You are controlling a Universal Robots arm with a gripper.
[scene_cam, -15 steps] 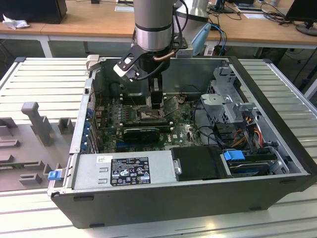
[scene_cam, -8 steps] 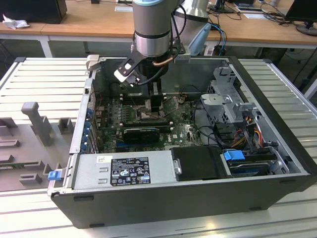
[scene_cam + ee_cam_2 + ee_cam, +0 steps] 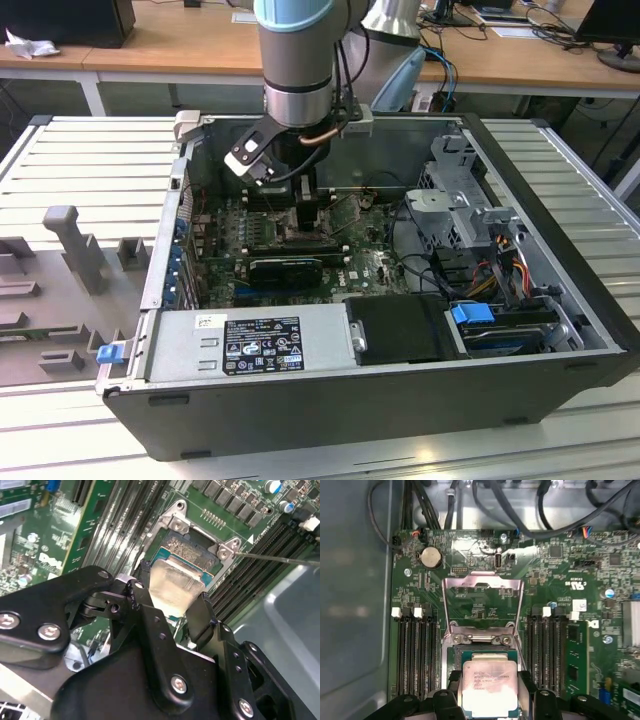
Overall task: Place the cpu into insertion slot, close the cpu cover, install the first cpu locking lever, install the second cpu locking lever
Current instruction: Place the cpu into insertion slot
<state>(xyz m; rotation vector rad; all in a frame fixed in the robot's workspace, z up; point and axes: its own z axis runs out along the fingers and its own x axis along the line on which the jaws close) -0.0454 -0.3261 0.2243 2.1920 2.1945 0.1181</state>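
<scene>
A: What's w/ the gripper (image 3: 172, 587)?
B: Clamped on the cpu (image 3: 489, 680), one finger each side, right over the socket (image 3: 185, 550). Can't tell if seated.
A: And the cpu cover (image 3: 482, 583)?
B: Flipped up, open, hinged at socket edge.

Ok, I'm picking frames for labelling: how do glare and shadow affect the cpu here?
Second wrist view: glare whitens the cpu top; first wrist view: it's evenly lit, print soft; exterior view: dark beneath the arm.
</scene>
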